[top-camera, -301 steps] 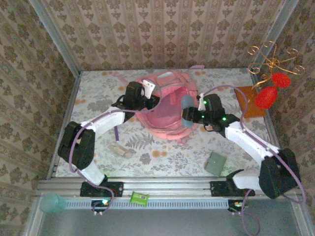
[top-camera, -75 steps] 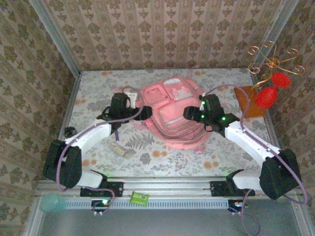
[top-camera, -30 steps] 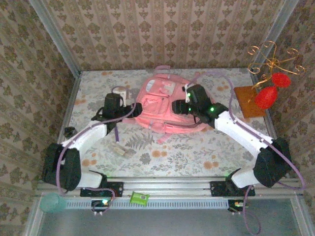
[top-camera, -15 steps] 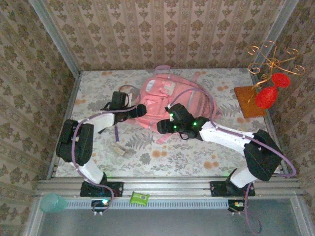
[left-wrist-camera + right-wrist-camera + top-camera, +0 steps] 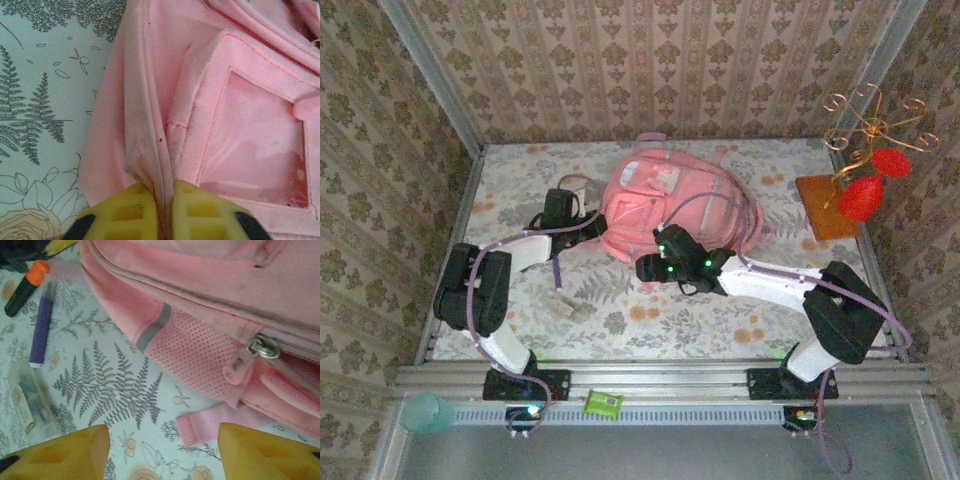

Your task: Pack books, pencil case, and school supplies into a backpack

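A: What is held?
B: A fold of the backpack (image 5: 670, 205), mid-frame, is pinched by the left pincer (image 5: 164, 195); the right pincer (image 5: 162, 442) is spread, empty.
A: What is left?
B: The marker (image 5: 25, 287) and purple pen (image 5: 40, 330), upper left, lie unpacked.

**Pink fabric backpack** (image 5: 638, 212): lies flat with its front up, mid-table toward the far side, handle end farthest from the near edge. The front carries a clear-plastic window pocket (image 5: 255, 150). The side has a mesh pocket (image 5: 195, 352) edged by a grey strip (image 5: 154, 329), with a metal zip puller (image 5: 260, 347) beside it. One strap end (image 5: 210, 427) lies loose on the table (image 5: 740, 320).

**Stationery, left of the backpack:** black marker (image 5: 24, 287) with an orange cap; purple pen (image 5: 41, 330) just beside it; nearer the front, a pale block (image 5: 27, 400), seemingly in clear wrapping.
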Available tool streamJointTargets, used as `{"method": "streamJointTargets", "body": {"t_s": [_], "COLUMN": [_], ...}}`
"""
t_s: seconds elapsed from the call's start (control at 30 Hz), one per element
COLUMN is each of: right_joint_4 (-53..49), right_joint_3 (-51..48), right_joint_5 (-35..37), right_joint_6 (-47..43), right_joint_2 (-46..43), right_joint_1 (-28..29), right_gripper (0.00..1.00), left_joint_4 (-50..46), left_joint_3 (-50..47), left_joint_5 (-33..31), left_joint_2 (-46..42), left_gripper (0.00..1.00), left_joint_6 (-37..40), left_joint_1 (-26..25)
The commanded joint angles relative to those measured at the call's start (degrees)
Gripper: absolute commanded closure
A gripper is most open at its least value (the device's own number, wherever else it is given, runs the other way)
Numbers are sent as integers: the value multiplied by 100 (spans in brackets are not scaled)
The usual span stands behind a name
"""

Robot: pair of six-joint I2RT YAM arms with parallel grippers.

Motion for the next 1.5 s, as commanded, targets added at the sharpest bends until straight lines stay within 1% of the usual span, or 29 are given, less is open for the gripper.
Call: {"method": "streamJointTargets", "body": {"t_s": [0.0,0.1,0.33,0.5,0.7,0.8,0.97,1.03,1.17,1.23,1.33,1.47], "right_joint_4": [409,542,464,621,759,657,839,678,793,809,1114,1186], "right_joint_3": [-51,-83,-7,19,-19,6,-11,112,179,203,93,67], "right_joint_5": [520,701,1489,1577,1914,2033,2207,2333,2373,2438,2469,2499], "right_joint_6": [485,697,827,804,856,928,808,795,716,696,652,655], "right_joint_2": [-81,28,341,629,826,866,936,1001,1141,1215,1235,1271], "right_joint_1": [139,193,233,218,190,185,171,150,132,131,131,126], "right_gripper": [42,44,50,53,57,58,59,60,62,64,70,78], "left_joint_4": [-21,-28,-14,-37,-71,-96,-102,-99,-104,-102,-141,-164], "left_joint_3": [-107,-101,-97,-107,-107,-94,-83,-79,-70,-77,-80,-87], "left_joint_5": [173,199,230,201,173,156,153,162,177,182,177,143], "left_joint_2": [-130,-141,-141,-190,-220,-228,-220,-200,-187,-195,-223,-249], "left_gripper": [100,100,100,100,100,100,100,100,100,100,100,100], "left_joint_6": [120,125,160,187,221,236,251,253,264,262,281,304], "left_joint_1": [-37,-39,-42,-43,-39,-38,-34,-41,-40,-43,-33,-36]}}
